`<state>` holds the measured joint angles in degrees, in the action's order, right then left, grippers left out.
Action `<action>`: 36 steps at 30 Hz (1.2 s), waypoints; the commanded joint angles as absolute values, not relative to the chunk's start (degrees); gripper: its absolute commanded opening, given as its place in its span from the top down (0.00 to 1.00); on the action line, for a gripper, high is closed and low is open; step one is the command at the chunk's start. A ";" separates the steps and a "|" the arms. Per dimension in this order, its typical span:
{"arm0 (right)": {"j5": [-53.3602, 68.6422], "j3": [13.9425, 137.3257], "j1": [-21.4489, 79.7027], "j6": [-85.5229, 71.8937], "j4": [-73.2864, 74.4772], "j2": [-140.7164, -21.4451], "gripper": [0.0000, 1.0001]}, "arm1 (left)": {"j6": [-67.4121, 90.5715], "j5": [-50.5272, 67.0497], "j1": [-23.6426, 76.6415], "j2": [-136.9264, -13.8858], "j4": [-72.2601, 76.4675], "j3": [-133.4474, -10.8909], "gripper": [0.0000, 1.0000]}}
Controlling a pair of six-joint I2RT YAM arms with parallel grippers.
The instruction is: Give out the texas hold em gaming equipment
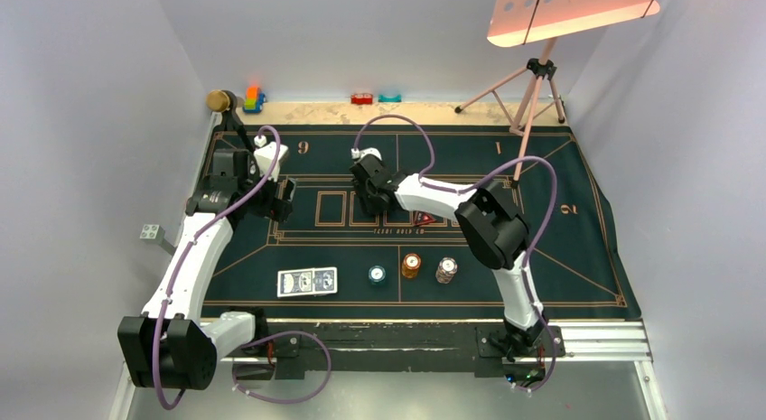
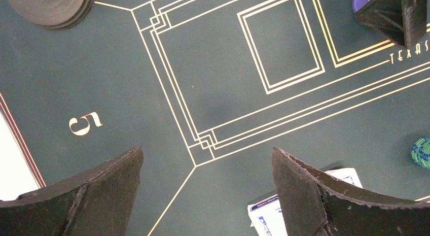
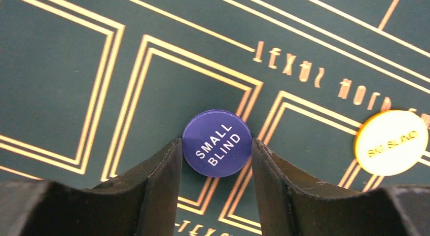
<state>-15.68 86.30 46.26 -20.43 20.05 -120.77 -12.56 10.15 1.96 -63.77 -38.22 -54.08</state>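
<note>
Top view: cards lay backs up, a short blue row on the green mat near its front edge, long axis L-R. To their right were three chip stacks in line: teal stack, orange stack, white-brown stack. The red triangular marker was mostly visible beside the right arm, but its pointing direction could not be told. Finger state was not readable in this view.

Left wrist view: left fingers were spread wide and released, nothing between them, over bare mat. The cards were part-hidden behind one finger. The teal stack was cut off at the right edge.

Right wrist view: right fingers were clenched on the SMALL BLIND button, one finger touching each side. It was a flat, round, purple-blue disc lying on the mat's printed boxes. Being round, it had no long axis. White lettering ran diagonally, rising to the right. The yellow BIG BLIND button lay apart to the right, lettering faint, lower edge just above a finger.
</note>
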 commanded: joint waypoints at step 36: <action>-10.22 87.47 45.35 -26.82 20.70 -107.69 0.13 | -9.28 9.34 0.00 -64.90 -35.68 -53.90 0.00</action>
